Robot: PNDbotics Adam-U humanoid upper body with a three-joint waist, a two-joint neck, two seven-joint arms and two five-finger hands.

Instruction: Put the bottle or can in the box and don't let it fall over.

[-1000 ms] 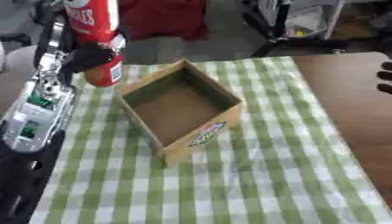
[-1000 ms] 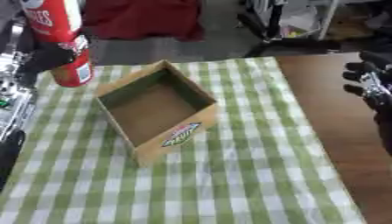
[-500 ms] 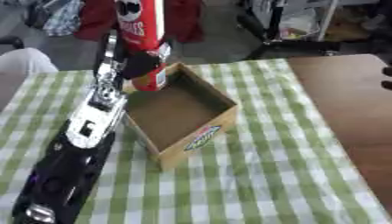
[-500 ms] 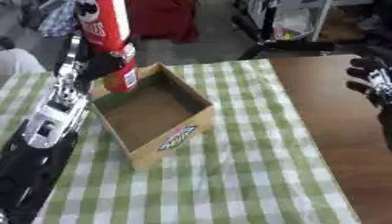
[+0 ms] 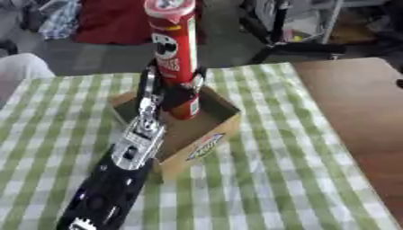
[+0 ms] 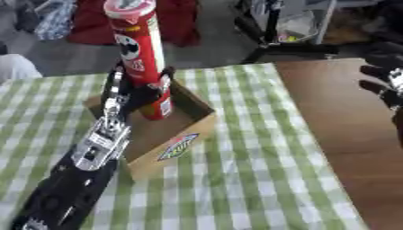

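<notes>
Cardboard box (image 5: 201, 134), open at the top, sits on a green-and-white checked cloth (image 5: 260, 188) that covers the left and middle of the bench (image 6: 346, 148); bare brown wood shows along the right side. The box bears a printed label (image 5: 204, 147) on its near right wall.

A tall red can (image 5: 176, 54) with a pale lid stands upright, its lower end still held above the open box. The left robot hand (image 5: 169, 92) reaches in from the near left, its black and silver forearm lying across the near left wall of the box. Its fingers and thumb are curled round the lower part of the can, grasping it above the box rim.

The right robot hand (image 6: 386, 78) shows only in the right eye view, at the right edge over the bare wood, well apart from the box. Its dark fingers look spread and relaxed, holding nothing.

Beyond the far edge of the bench there is red fabric (image 5: 110, 20) on the floor and a black stand (image 5: 295, 42).
</notes>
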